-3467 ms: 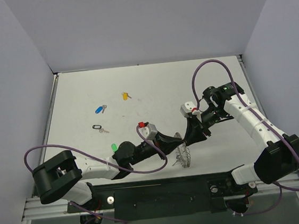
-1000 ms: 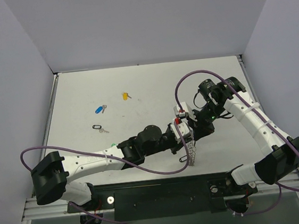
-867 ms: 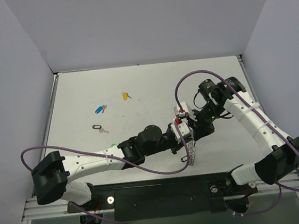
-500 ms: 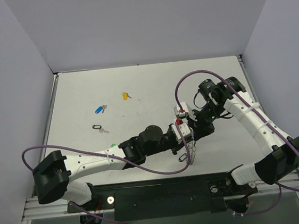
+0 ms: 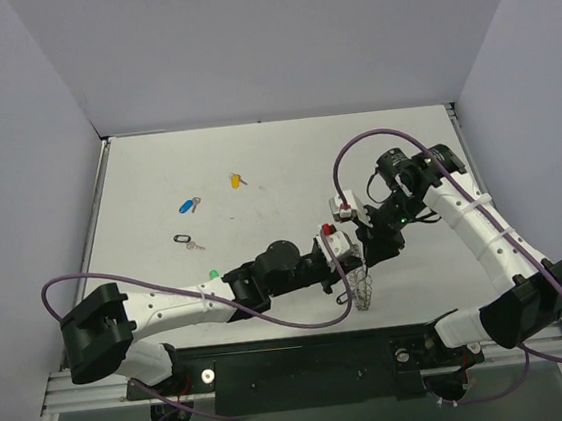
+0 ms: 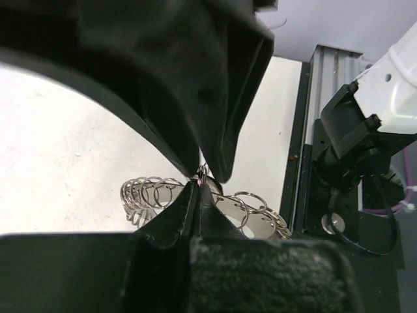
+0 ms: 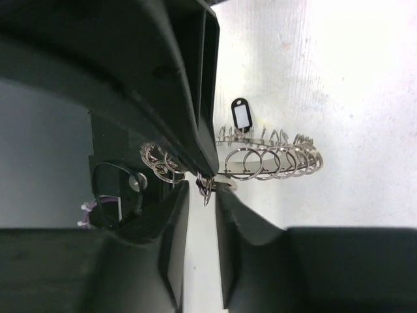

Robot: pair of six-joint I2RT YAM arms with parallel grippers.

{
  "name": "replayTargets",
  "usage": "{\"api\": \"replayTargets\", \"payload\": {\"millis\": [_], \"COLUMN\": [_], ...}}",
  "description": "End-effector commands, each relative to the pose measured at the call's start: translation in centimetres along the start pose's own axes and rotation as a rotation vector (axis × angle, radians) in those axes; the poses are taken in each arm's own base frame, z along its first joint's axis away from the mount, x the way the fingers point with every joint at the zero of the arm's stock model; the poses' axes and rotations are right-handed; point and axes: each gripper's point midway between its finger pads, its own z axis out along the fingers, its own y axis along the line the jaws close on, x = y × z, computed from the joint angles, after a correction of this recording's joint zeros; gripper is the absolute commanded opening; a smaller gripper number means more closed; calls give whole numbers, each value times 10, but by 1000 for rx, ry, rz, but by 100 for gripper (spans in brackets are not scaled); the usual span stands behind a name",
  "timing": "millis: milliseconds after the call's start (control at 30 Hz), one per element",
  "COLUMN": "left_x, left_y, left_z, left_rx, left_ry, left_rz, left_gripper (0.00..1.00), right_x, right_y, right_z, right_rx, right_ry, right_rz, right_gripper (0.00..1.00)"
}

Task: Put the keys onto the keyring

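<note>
Stretches the white-and-black left arm [image 5: 170, 305] low from the near-left base toward the middle, with the black two-finger left gripper [image 6: 199, 177] clamped on a loop of the silvery coiled-wire keyring [image 6: 146, 192]. Bends the white-and-black right arm [image 5: 484, 229] back inward, setting the black right gripper [image 7: 203, 185] tip to tip with it, jaws slightly open.

Top view's evenly lit and sharp, soft shadows. Wrist views: dark blurry fingers [image 6: 163, 78] up close, table [image 7: 365, 78] blown out white.
</note>
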Motion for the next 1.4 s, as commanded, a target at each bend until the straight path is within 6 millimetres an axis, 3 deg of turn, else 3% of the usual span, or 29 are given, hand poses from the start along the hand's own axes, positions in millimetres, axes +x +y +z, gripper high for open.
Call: {"api": "replayTargets", "payload": {"millis": [0, 100, 200, 467, 800, 1367], "left_x": [-51, -51, -65, -75, -76, -71], "left_y": [-4, -2, -2, -5, -2, 5], "left_z": [-16, -32, -46, -62, -64, -61], "left_rx": [5, 0, 9, 50, 49, 12], "left_ry": [-283, -368, -478, -551, -556, -536], "left_rz": [-85, -143, -163, -154, -176, -211], "left_gripper": [0, 0, 0, 0, 0, 0], "right_x": [-14, -16, -22, -27, -44, -47], "right_y": [29, 31, 34, 49, 55, 56], "right_z": [-5, -6, -7, -1, -13, -17], "right_rx": [-73, -72, -76, -163, -173, -163], "right_ry": [-124, -182, -257, -345, -398, -409], "right_rz": [35, 10, -23, -161, -185, -164], "right_gripper": [28, 37, 38, 42, 40, 29]}}
